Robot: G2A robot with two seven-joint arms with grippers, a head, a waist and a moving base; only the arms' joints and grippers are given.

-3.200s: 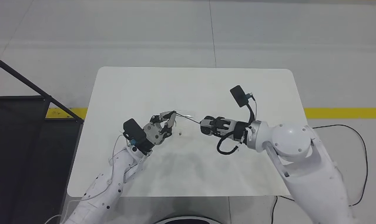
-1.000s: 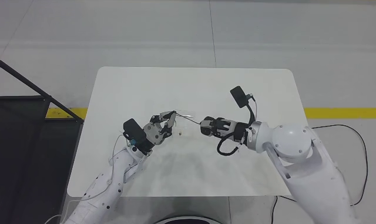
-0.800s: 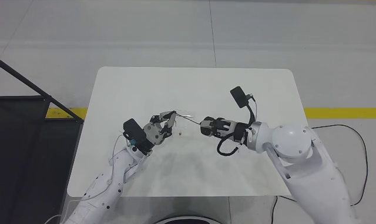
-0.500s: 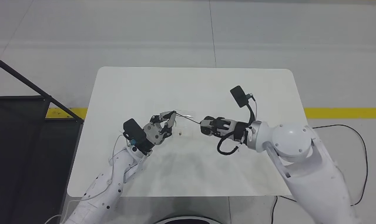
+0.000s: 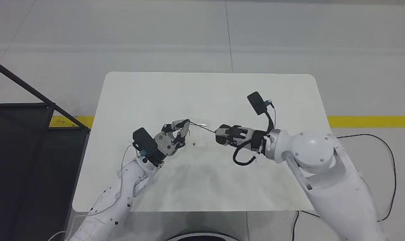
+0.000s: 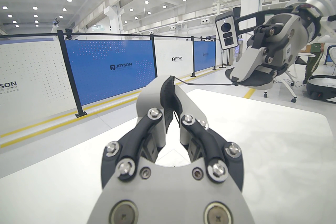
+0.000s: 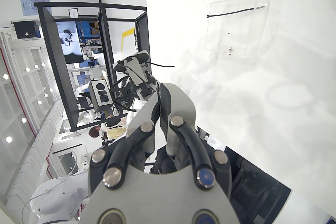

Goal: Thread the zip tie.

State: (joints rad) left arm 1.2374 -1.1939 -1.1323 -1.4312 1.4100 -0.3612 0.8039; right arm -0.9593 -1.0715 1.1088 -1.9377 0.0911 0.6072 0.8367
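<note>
A thin black zip tie (image 5: 201, 123) hangs above the white table (image 5: 266, 178), stretched between the two grippers. My left gripper (image 6: 171, 80) is shut on one end of it, and the strap (image 6: 204, 83) runs straight out to the tips of my right gripper (image 6: 233, 79). The right gripper (image 7: 161, 88) is shut; a small black nub sits at its tips, and I cannot tell whether it is pinched there. In the right wrist view the strap (image 7: 162, 65) sticks out of the left gripper (image 7: 145, 58). From above, the left gripper (image 5: 185, 124) faces the right gripper (image 5: 218, 131) a short gap apart.
A clear plastic plate (image 7: 236, 36) lies on the table below the grippers with a second black zip tie (image 7: 231, 12) on it. Bare tabletop surrounds it. A black frame (image 5: 25, 152) stands off the table's left side.
The right arm has stayed still; both grippers and the tie keep their places.
</note>
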